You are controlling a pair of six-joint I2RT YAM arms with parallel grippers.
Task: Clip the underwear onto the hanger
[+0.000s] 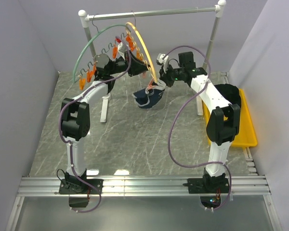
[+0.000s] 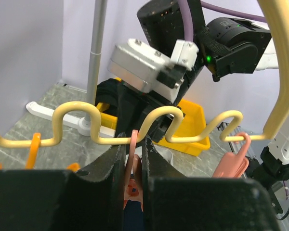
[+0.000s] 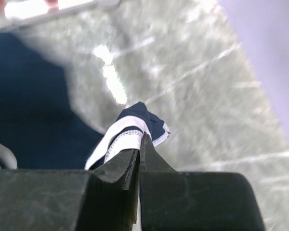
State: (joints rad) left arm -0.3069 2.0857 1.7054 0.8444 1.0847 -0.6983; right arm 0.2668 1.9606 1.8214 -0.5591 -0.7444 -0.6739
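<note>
The yellow hanger [image 1: 143,50] hangs from the rack bar, and its wavy lower rail [image 2: 159,115] carries orange clips. My left gripper [image 1: 133,61] [image 2: 134,147] is shut on one pink clip [image 2: 131,154], squeezing its handles. A strip of navy shows below that clip's mouth. The underwear [image 1: 148,97] [image 3: 29,106], navy with white trim, dangles under the hanger above the table. My right gripper [image 1: 160,83] [image 3: 140,137] is shut on its white-trimmed edge [image 3: 127,132] and holds it up beside the left gripper.
A green hanger [image 1: 86,48] with orange clips [image 1: 86,77] hangs to the left on the same rack bar [image 1: 154,13]. Another clip [image 2: 236,161] hangs on the yellow rail to the right. The yellow bin [image 1: 245,130] sits at the table's right edge. A rack leg [image 1: 104,108] stands near the left arm.
</note>
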